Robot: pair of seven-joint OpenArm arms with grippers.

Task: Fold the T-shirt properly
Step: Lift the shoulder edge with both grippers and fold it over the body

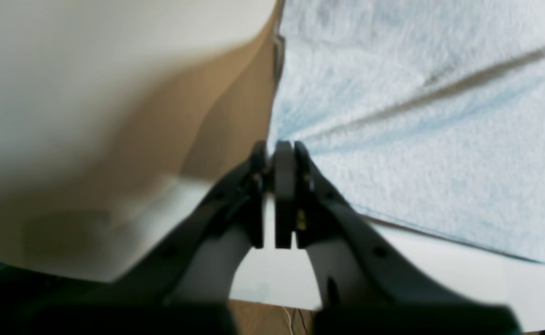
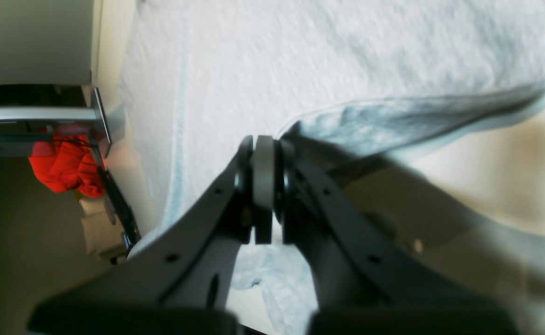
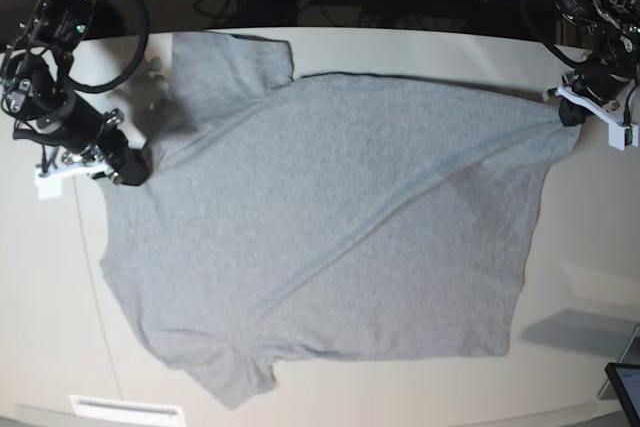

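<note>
The left tool (image 3: 568,112) was clamped on a bottom corner of the T-shirt (image 3: 340,217), its jaws pinched tight on the hem in the left wrist view. The right tool (image 3: 135,169) was likewise shut on the fabric near the collar end, beside one sleeve. Between them the shirt lay spread, plain side up, across the pale table (image 3: 590,237), with a long diagonal crease running through it. The cloth looked light, soft and limp (it would sag and bunch wherever unsupported), so holds at hems and seams, where the fabric is doubled, seemed surest, with both ends kept taut.
</note>
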